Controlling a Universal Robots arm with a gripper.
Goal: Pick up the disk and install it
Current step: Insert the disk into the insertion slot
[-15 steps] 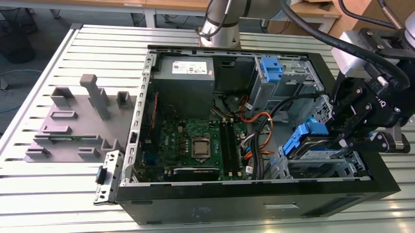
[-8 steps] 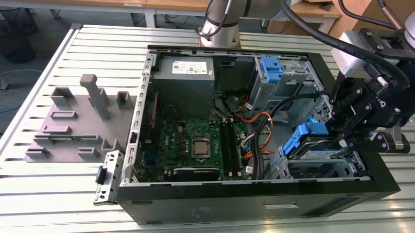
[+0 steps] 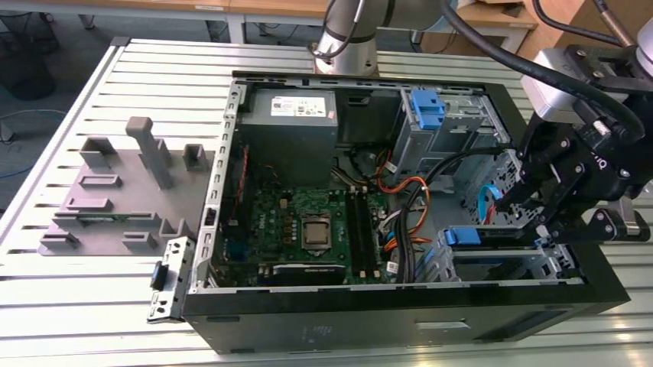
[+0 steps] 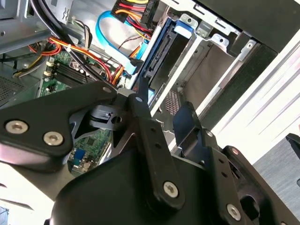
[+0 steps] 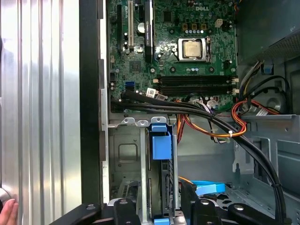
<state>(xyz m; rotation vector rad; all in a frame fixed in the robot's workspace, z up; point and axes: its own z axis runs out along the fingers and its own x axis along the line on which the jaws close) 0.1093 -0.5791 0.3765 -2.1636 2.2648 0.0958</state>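
Observation:
The disk (image 5: 161, 180) stands on edge in a slot of the metal drive cage (image 5: 124, 154) at the case's corner, its blue carrier tab (image 5: 159, 140) pointing at the motherboard. In the exterior view the disk (image 3: 475, 235) shows by that blue tab, at the case's right front. My black gripper (image 3: 537, 229) hangs just above the cage. In both wrist views the gripper (image 5: 159, 208) is open, one finger (image 5: 125, 211) on each side of the slot and nothing held between them. The second wrist view shows the gripper (image 4: 161, 115) above the disk (image 4: 161, 47).
Thick black and orange cables (image 5: 206, 117) cross between motherboard (image 5: 187, 47) and cage. A grey power supply (image 3: 290, 115) and a blue bracket (image 3: 427, 107) sit at the case's back. A grey fixture (image 3: 122, 191) stands at the exterior view's left. A person's fingertip (image 5: 6, 208) rests on the slatted table.

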